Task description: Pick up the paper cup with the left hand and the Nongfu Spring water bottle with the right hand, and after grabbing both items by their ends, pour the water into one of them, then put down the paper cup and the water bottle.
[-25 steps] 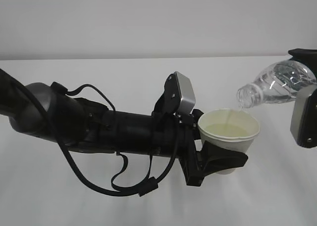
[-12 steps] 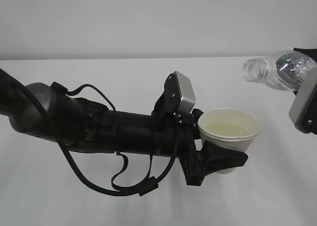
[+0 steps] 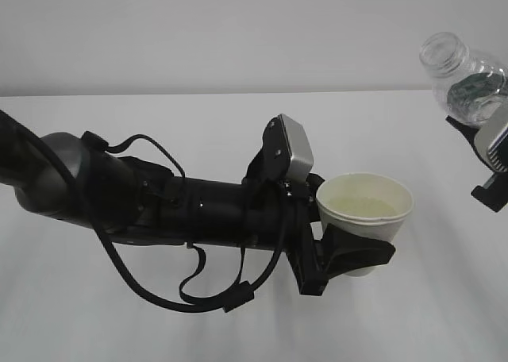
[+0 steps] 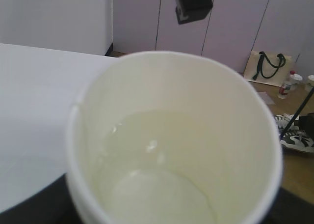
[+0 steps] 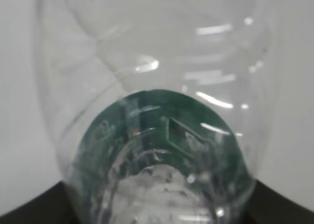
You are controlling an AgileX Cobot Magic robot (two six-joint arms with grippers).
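Left gripper (image 3: 349, 255) clamped on paper cup (image 3: 364, 211), upright above surface (image 3: 198, 124); right gripper (image 3: 494, 167) pinching water bottle (image 3: 468, 76), neck tilted up-left, well apart.

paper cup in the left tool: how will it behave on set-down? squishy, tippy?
The paper cup is thin-walled, so it likely deforms if squeezed harder. The water inside adds weight low down, probably steadying it, though a jolt could slosh some over the rim.

One paper cup (image 3: 365, 211), one water bottle (image 3: 468, 76), two arms.
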